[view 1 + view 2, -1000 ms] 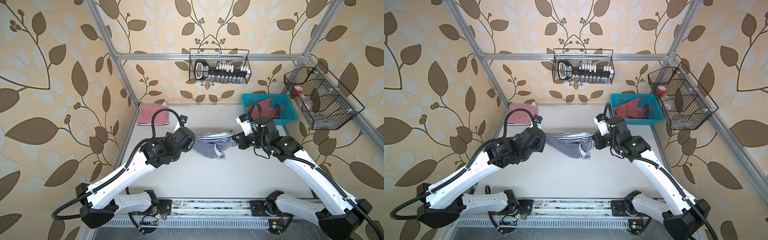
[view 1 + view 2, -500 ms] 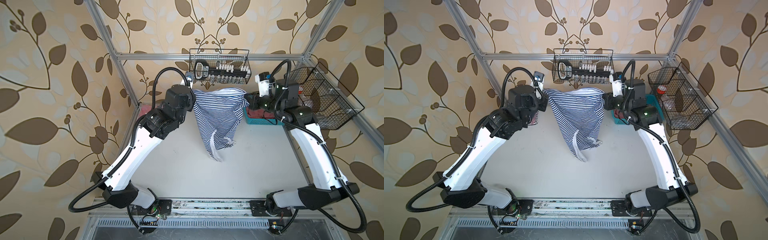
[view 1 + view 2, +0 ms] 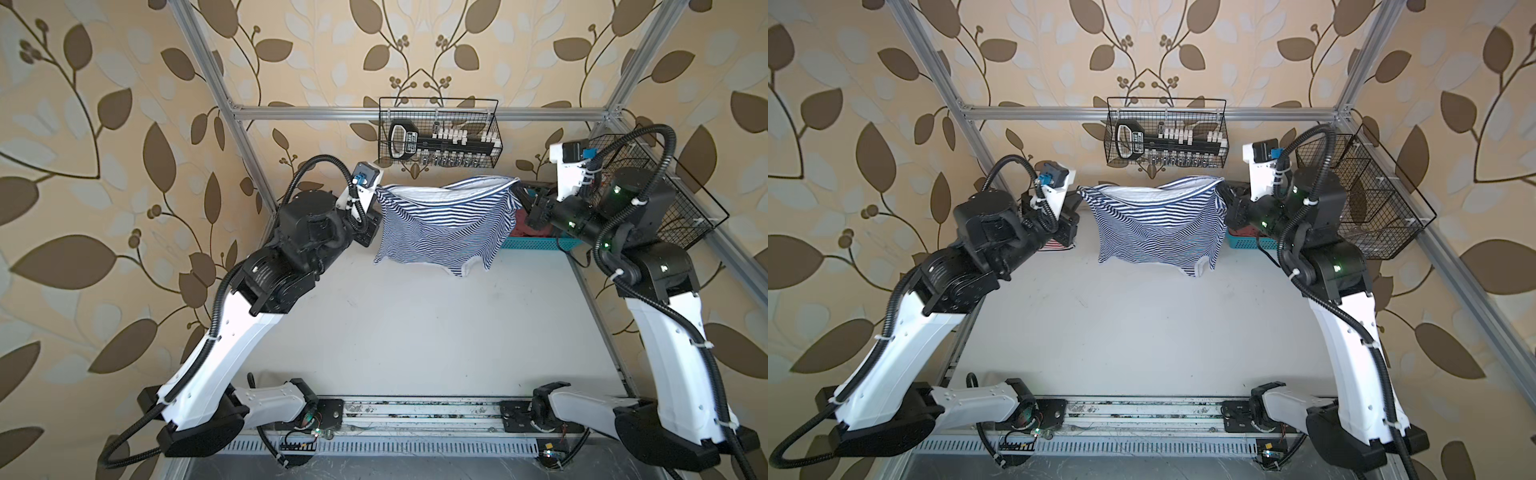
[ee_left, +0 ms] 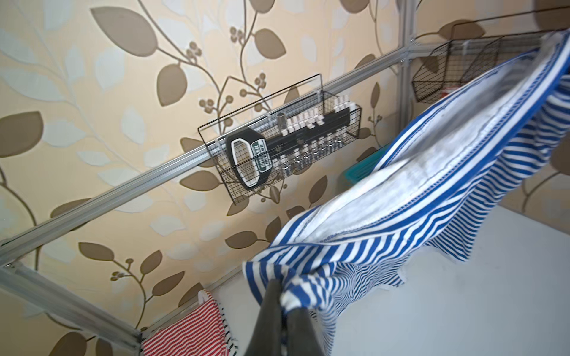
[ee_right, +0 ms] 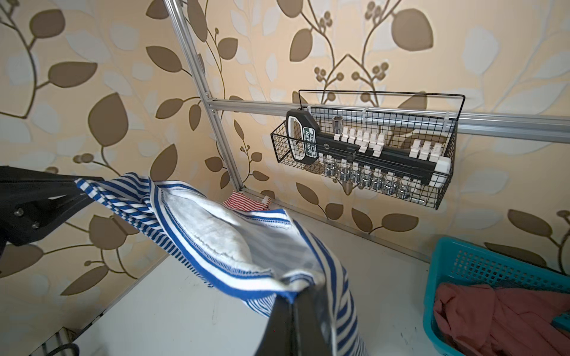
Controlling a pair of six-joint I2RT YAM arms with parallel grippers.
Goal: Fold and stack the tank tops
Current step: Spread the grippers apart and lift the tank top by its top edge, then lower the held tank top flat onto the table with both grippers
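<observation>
The pale, smooth bench [image 3: 415,332] lies bare from below the black wire basket [image 3: 384,156] on the back rail to the front rail, so there is open room between the two arms. Its sides are hemmed by aluminium frame posts.

Directly beneath the wire basket hangs the navy-and-white striped tank top [image 3: 440,224] [image 3: 1154,232], a soft knit stretched by its hem into a sagging band. The white inner face shows along the upper edge. The body drapes in folds and a strap loop dangles at the lower edge, which is over the bench; whether it touches I cannot tell. A second ago this top sagged bunched between the arms over the middle of the bench. Half a second ago its tail reached farther from the wire basket than it does here.

Below and right of the wire basket stands a turquoise perforated plastic basket [image 5: 462,255]. The crumpled dusty red tank top [image 5: 493,314] lies in it. Below and left of the wire basket, in the bench corner, lies the folded red-and-white striped tank top [image 4: 185,333] [image 3: 1054,245].

The left tool [image 4: 279,296] [image 3: 376,195] is clenched on one hem corner of the navy-and-white top. The right tool [image 5: 296,296] [image 3: 519,195] is clenched on the other.
</observation>
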